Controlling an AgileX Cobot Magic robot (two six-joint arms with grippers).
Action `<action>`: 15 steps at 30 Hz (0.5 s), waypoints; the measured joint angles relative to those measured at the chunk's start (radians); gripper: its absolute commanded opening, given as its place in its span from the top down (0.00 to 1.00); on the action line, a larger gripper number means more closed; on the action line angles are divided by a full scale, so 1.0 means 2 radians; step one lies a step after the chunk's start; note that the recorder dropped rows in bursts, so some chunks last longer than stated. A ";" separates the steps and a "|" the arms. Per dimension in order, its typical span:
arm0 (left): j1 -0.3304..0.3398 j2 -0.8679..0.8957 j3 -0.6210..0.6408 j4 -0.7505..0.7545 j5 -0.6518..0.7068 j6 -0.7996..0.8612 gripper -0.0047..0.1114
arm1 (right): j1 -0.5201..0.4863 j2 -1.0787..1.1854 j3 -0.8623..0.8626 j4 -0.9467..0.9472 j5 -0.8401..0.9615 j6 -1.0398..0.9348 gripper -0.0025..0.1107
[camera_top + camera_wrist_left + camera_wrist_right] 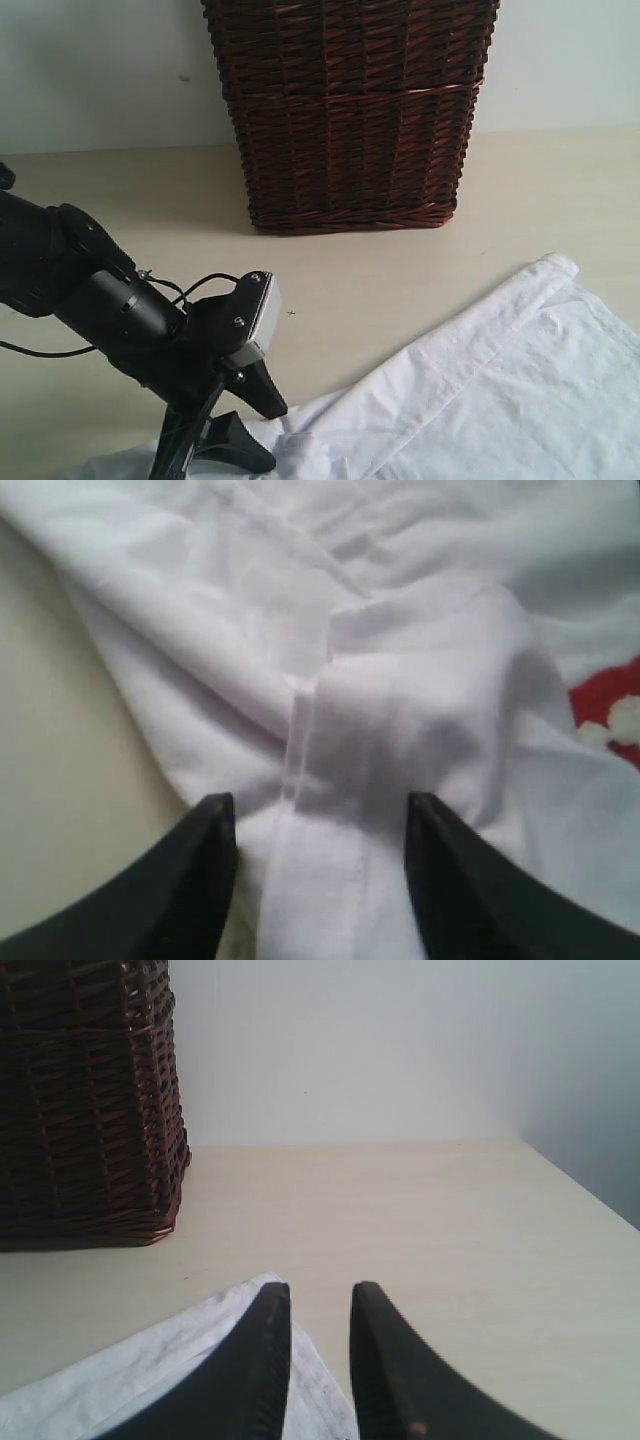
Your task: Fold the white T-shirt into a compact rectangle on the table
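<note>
White cotton T-shirt [420,700], red chest print [603,702] unreadable: left gripper [320,798] straddles a fold, wide; right gripper [318,1286] narrow, empty.

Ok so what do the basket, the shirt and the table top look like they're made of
The basket looks like woven wicker or rattan: dark reddish-brown, slightly glossy strands. The white T-shirt is soft matte fabric, likely cotton knit; it creases limply. The table has a smooth pale beige top, maybe laminate or painted board; no grain shows.
</note>
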 measured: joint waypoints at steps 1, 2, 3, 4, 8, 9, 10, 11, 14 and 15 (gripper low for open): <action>0.000 0.001 0.000 0.000 0.000 0.000 0.52 | 0.000 0.000 0.000 0.000 0.000 0.000 0.77; -0.001 0.001 0.000 0.000 -0.002 0.000 0.53 | 0.000 0.000 0.000 0.000 0.000 0.000 0.77; -0.001 0.001 0.000 0.000 -0.005 0.000 0.55 | 0.000 0.000 0.000 0.000 0.000 0.000 0.77; -0.001 0.001 0.000 0.000 -0.010 0.001 0.59 | 0.000 0.000 0.000 0.000 0.000 0.000 0.77; -0.001 0.001 0.000 0.000 -0.028 0.001 0.80 | 0.000 0.000 0.000 0.000 0.000 0.000 0.77; -0.001 0.001 0.000 0.000 -0.030 0.001 0.85 | 0.000 0.000 0.000 0.000 0.000 0.000 0.77; -0.001 0.001 0.000 0.000 -0.030 0.001 0.90 | 0.000 0.000 0.000 0.000 0.000 0.000 0.77; -0.001 0.001 0.000 0.000 -0.031 0.001 0.93 | 0.000 0.000 0.000 0.000 0.000 0.000 0.77; -0.001 0.001 0.000 0.001 -0.035 0.001 0.96 | 0.000 0.000 0.000 0.000 0.000 0.000 0.77; -0.001 0.001 0.000 0.002 -0.035 0.001 0.96 | 0.000 0.000 0.000 0.000 0.000 0.000 0.77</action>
